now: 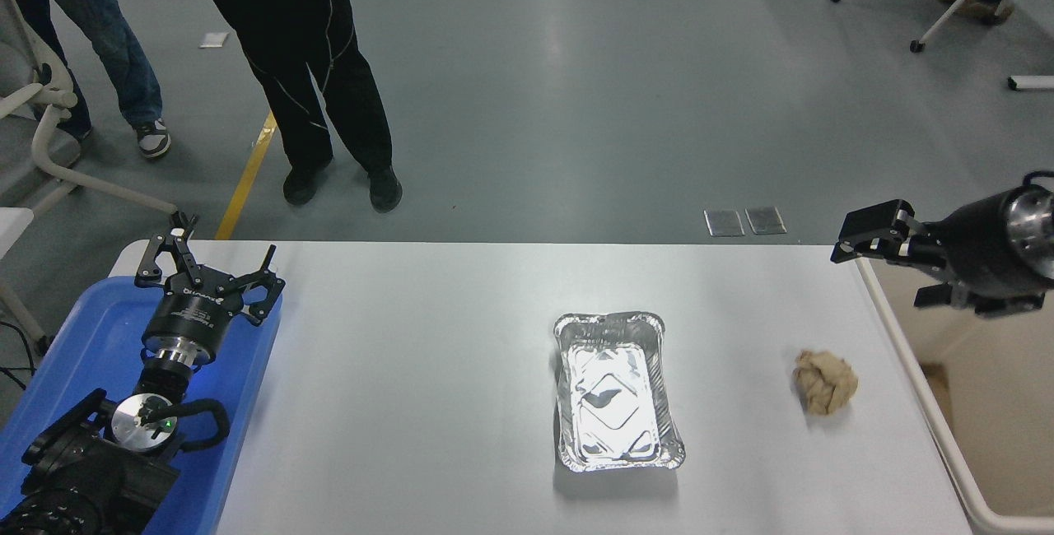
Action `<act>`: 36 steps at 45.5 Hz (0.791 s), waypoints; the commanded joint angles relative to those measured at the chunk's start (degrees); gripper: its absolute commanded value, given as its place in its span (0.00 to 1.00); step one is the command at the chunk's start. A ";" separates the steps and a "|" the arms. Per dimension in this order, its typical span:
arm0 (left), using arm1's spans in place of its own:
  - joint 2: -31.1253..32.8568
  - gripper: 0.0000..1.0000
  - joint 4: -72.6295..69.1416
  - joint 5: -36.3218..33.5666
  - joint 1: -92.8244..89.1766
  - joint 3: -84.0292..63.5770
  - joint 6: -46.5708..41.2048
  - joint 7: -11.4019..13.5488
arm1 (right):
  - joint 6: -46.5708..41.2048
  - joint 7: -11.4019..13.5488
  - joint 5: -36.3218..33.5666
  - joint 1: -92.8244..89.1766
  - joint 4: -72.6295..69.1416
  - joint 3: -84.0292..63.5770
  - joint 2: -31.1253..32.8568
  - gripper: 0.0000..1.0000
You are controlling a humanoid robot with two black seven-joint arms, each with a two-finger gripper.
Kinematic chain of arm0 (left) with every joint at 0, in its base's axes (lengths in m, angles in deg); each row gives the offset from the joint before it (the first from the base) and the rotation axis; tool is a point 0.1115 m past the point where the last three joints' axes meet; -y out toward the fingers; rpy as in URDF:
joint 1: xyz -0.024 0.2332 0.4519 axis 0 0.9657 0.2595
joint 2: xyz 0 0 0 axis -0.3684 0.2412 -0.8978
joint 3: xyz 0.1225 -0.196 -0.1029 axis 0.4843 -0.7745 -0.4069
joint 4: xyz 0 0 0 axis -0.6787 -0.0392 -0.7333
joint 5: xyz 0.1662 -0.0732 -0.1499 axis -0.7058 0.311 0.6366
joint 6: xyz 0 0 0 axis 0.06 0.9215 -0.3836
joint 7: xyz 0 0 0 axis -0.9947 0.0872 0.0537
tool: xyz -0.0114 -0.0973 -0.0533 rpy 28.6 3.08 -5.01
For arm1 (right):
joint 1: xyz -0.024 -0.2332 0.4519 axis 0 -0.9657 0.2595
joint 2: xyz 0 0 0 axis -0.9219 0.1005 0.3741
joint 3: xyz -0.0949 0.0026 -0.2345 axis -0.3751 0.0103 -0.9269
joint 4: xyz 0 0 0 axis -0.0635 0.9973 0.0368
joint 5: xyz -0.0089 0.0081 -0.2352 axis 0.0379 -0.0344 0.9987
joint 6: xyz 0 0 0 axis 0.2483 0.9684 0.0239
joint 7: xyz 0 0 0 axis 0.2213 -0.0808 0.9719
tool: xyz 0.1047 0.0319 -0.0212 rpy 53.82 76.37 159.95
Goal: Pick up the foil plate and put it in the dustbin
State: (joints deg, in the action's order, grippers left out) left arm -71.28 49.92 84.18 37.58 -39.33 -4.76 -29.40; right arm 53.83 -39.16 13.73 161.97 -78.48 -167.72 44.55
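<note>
The foil plate (pixel 616 391), a shiny silver rectangular tray, lies flat on the white table (pixel 412 370) right of centre. The cream dustbin (pixel 924 403) stands at the table's right end, cut off by the picture's edge. My right gripper (pixel 878 268) hangs in the air above the bin's far left corner, pointing left over the table's right end. It is open and holds nothing. It is well to the right of the plate and farther back. My left gripper (pixel 216 263) is parked open over the blue tray at the lower left.
A crumpled brown paper ball (pixel 825 383) lies between the plate and the bin. A flat blue tray (pixel 66 354) sits under the left arm. Two people's legs (pixel 321 90) stand on the floor beyond the table's far left edge.
</note>
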 commanded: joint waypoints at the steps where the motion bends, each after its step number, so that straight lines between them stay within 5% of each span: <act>1: -0.07 0.99 0.00 0.00 0.04 0.00 0.00 0.08 | -18.12 1.07 0.08 14.98 -1.62 -1.28 -0.07 1.00; 9: -0.07 0.99 0.00 0.00 0.04 0.00 0.00 0.08 | -19.80 5.21 -0.01 17.27 -1.62 -0.49 -0.25 1.00; 22: -0.07 0.99 0.00 0.08 0.04 0.00 0.00 0.08 | -19.54 5.56 -0.01 15.69 -1.62 -0.58 -0.95 1.00; 36: 0.02 0.99 0.00 0.08 0.04 0.00 0.00 0.08 | 3.13 5.65 -3.78 -2.23 -1.62 2.31 -8.77 1.00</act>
State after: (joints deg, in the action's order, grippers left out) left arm -71.29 49.91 84.23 37.63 -39.33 -4.76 -29.32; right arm 44.93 -33.74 12.91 170.62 -80.08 -167.75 40.27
